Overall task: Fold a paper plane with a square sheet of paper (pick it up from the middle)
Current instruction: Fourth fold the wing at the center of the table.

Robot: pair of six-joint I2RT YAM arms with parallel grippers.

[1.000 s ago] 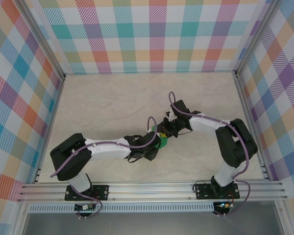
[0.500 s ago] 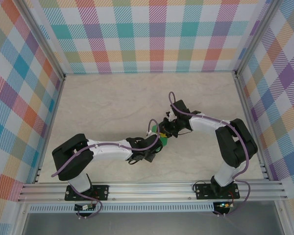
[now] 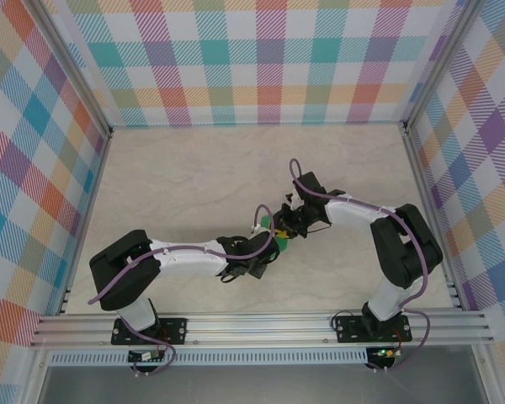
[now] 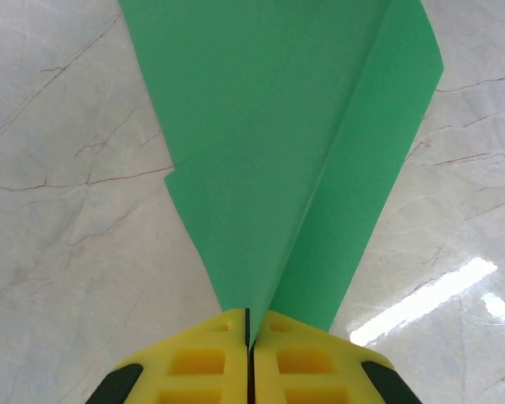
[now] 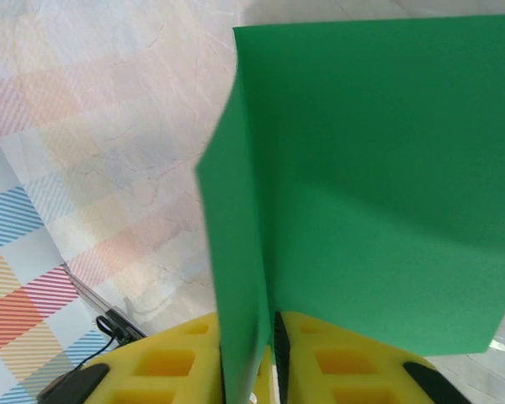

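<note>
I am pinching the green sheet of paper (image 4: 286,151) in my left tool (image 4: 249,324). Its yellow fingers (image 4: 194,362) are pressing flat together, and the paper is coming out of the seam between them. From there the sheet is fanning out toward 12 o'clock, off the marbled tabletop (image 4: 67,168). A straight crease is running from my fingertips toward 1 o'clock, splitting the sheet into a broad panel on the 11 o'clock side and a narrower one on the 2 o'clock side.

My right tool (image 5: 251,328) is standing narrow, with the same sheet passing between its yellow fingers (image 5: 164,362). A thin dark slit is showing beside the paper on the 3 o'clock side, so I cannot tell whether this tool is really gripping it. In the right wrist view the paper is rising toward 12 o'clock, with a wide flat panel spreading toward 3 o'clock and a slim folded flap on the 9 o'clock side.

From above, my two tools are meeting nose to nose a little toward 5 o'clock from the middle of the tabletop. The left tool (image 3: 269,242) is reaching in from 8 o'clock and the right tool (image 3: 286,225) from 2 o'clock. Small green corners of the sheet (image 3: 279,245) are peeking out between them.
</note>
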